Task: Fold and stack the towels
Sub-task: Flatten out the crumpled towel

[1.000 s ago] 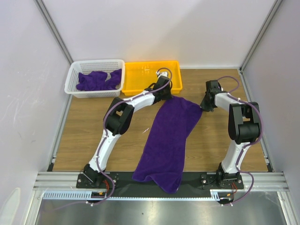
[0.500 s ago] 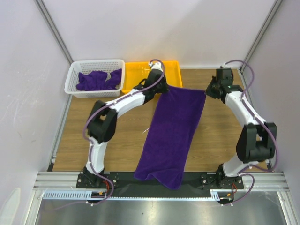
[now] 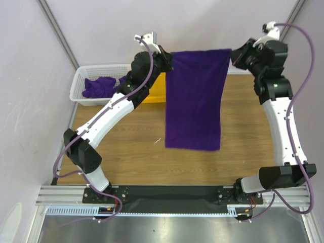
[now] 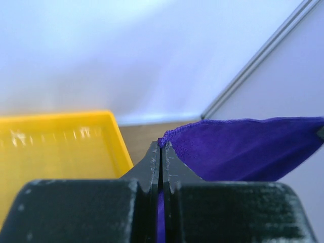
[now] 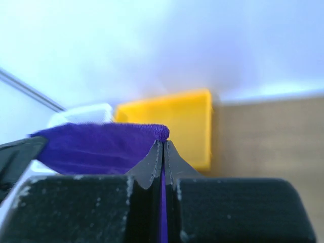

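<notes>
My left jaws are pressed together on one top corner of the towel [image 3: 195, 96], with only a sliver of purple hem showing above their tips. My right jaws are pinched shut in the same way on the other top corner. Between the two pairs the short top edge runs taut and about level, held high over the far edge of the surface [image 3: 126, 152]. From that edge the cloth hangs down as one flat sheet, its long axis running straight down from the jaws and its faces turned toward the near and far edges. The bottom hem hangs free over the middle of the surface, and I cannot tell whether it brushes the wood or stays just clear. Neither arm is nearer, since each holds its own corner and the cloth is centred between them. I judge that the coming move depends on that hanging length: if both pairs come down together, the free hem should land first and the rest should lay out along the line from far edge to near edge. Behind the sheet, the yellow tray [image 3: 154, 94] sits at the far edge. Beside the tray, in the far left corner, the white basket [image 3: 80, 81] holds the crumpled towels [image 3: 98, 87].
</notes>
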### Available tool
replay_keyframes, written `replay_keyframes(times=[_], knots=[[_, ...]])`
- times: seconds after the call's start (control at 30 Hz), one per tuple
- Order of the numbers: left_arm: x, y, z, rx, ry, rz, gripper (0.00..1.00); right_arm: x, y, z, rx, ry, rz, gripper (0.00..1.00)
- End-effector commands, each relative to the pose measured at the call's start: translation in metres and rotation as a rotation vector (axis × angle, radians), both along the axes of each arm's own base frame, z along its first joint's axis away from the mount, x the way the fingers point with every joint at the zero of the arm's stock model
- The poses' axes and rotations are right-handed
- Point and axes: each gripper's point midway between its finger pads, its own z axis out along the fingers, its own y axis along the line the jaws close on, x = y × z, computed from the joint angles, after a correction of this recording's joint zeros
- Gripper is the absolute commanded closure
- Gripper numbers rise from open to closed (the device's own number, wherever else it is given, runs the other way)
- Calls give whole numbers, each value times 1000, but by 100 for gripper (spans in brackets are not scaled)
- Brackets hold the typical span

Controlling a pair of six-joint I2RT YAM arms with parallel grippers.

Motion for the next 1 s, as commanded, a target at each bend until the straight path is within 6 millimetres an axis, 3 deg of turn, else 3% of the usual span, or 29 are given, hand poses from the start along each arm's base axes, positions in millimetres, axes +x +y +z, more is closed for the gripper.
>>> replay_keyframes(times=[0.0,0.17,0.3,0.33,0.43,0.6,0.8,0.97], knots=[[-22,30,81,-14,-168,61,100,-18,11,78,-29,-210,85,100],[-48,55,132,-12,-281,88,100,-45,13,136,-25,-357,105,100],[-71,71,144,-7,-286,81,100,-75,12,161,-45,-423,101,100],[-85,77,154,-21,-302,67,100,-89,12,169,-48,-449,106,100],[-106,82,156,-29,-307,45,100,-107,12,169,-58,-443,106,100],[-167,88,174,-44,-327,-33,100,-157,7,173,-50,-447,100,100],[-228,96,175,-81,-272,-103,100,-218,6,175,-45,-472,139,100],[-262,103,171,-161,-198,-171,100,-248,9,175,-36,-468,176,100]])
